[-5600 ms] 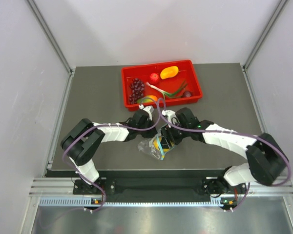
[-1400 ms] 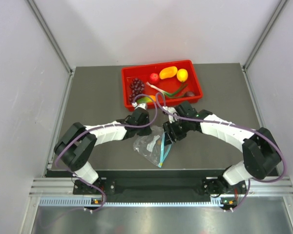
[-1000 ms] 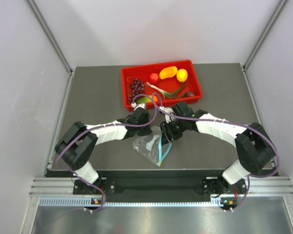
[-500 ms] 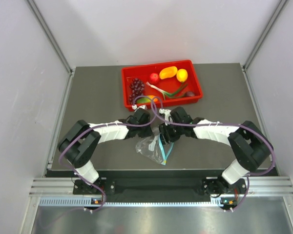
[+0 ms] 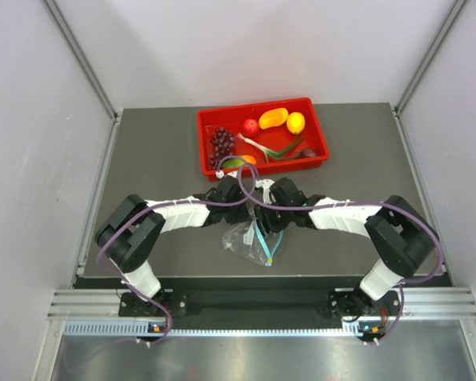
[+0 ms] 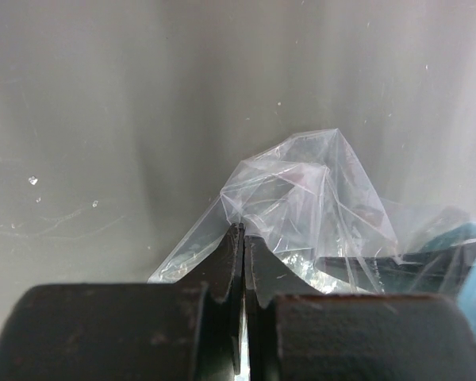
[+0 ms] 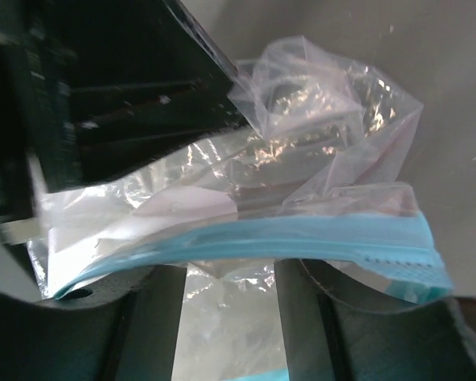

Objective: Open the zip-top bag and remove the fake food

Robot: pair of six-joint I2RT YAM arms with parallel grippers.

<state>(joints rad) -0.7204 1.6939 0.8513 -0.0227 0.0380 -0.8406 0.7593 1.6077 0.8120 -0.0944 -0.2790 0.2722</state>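
Clear crinkly zip-top bag (image 5: 250,242), teal-blue strip (image 7: 246,236): on dark grey surface (image 5: 159,167) near its 6 o'clock edge. Black left hand (image 6: 243,238), bag's 11 o'clock, clamped on the film; black right hand (image 7: 226,278), 1 o'clock, jaws parted, strip across them. Round yellow lemon (image 5: 296,122), orange mango (image 5: 274,117): red plastic tray (image 5: 258,104), 12 o'clock.

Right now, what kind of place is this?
Likely a robot test cell: two arms bolted at a dark table, plain white walls around it, a red tray of toy fruit.
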